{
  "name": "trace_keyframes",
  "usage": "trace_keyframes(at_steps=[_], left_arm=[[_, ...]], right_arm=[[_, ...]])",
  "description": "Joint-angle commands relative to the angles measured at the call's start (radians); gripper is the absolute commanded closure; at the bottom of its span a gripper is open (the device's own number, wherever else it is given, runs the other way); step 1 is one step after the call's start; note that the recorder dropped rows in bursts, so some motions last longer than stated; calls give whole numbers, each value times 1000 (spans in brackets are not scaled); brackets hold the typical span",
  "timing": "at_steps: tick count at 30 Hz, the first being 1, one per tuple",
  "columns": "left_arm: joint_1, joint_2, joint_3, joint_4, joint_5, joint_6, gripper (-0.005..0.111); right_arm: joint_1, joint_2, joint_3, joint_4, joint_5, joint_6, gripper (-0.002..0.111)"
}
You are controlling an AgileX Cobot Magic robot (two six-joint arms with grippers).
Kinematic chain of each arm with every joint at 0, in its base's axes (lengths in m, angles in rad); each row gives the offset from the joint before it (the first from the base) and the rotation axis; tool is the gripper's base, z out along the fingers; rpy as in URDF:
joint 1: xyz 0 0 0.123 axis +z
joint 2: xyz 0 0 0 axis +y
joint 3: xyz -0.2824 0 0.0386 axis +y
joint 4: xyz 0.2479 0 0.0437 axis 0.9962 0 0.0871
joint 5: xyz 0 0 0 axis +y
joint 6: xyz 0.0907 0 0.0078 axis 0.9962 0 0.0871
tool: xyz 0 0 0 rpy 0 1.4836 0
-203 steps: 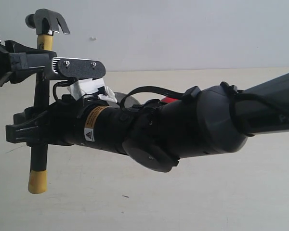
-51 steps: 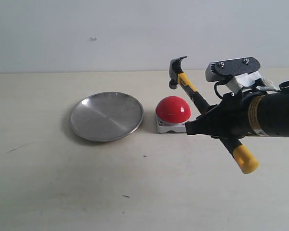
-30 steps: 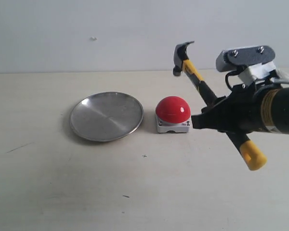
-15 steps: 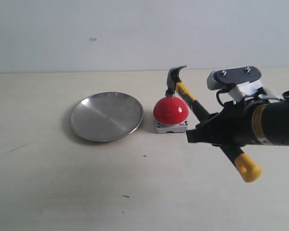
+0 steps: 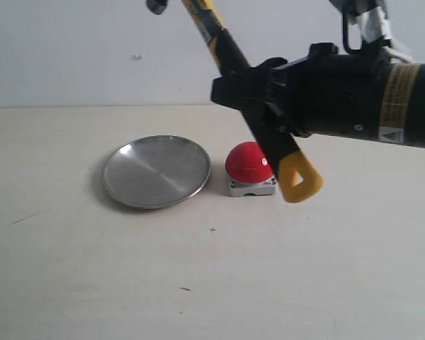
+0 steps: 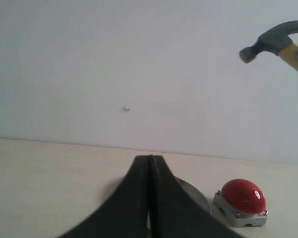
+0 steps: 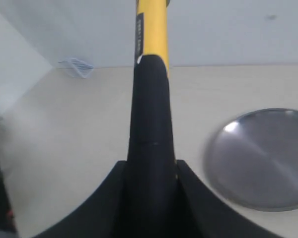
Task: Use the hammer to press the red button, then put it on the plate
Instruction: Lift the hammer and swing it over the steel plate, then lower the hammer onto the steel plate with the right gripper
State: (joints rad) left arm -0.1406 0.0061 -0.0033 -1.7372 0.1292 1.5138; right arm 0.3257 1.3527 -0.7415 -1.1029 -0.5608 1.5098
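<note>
My right gripper is shut on the hammer's black handle, held high above the table. The hammer slants up to the left; its yellow looped end hangs in front of the red button, and its dark head is lifted well above the dome. The red button sits on its grey base beside the silver plate, which lies to its left with nothing in it. The plate also shows past the handle. My left gripper is shut on nothing, high above the table.
A pale wall runs behind the light table. A small white object lies at the table's far edge in the right wrist view. The big right arm fills the upper right of the exterior view.
The hammer head rested on the red dome half a second ago. Since then the right arm has risen and swung left, lifting the head off the button towards the plate side.
</note>
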Motion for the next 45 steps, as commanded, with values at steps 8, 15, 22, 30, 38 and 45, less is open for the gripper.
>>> trace_keyframes(at_steps=[8, 15, 22, 30, 38, 45], left_arm=[[1, -6, 3, -7, -1, -5, 107], [1, -6, 3, -7, -1, -5, 107], [1, -6, 3, -7, -1, -5, 107], [1, -6, 3, -7, -1, -5, 107], [1, -6, 3, -7, -1, -5, 107], [1, -6, 3, -7, -1, -5, 107]], right_arm=[[58, 444, -241, 335, -195, -24, 108], [58, 700, -463, 288, -214, 241, 108], [58, 904, -609, 280, -299, 453, 108], [58, 938, -621, 294, -297, 484, 108], [66, 945, -621, 290, -199, 582, 108], [81, 950, -621, 322, -170, 611, 108]])
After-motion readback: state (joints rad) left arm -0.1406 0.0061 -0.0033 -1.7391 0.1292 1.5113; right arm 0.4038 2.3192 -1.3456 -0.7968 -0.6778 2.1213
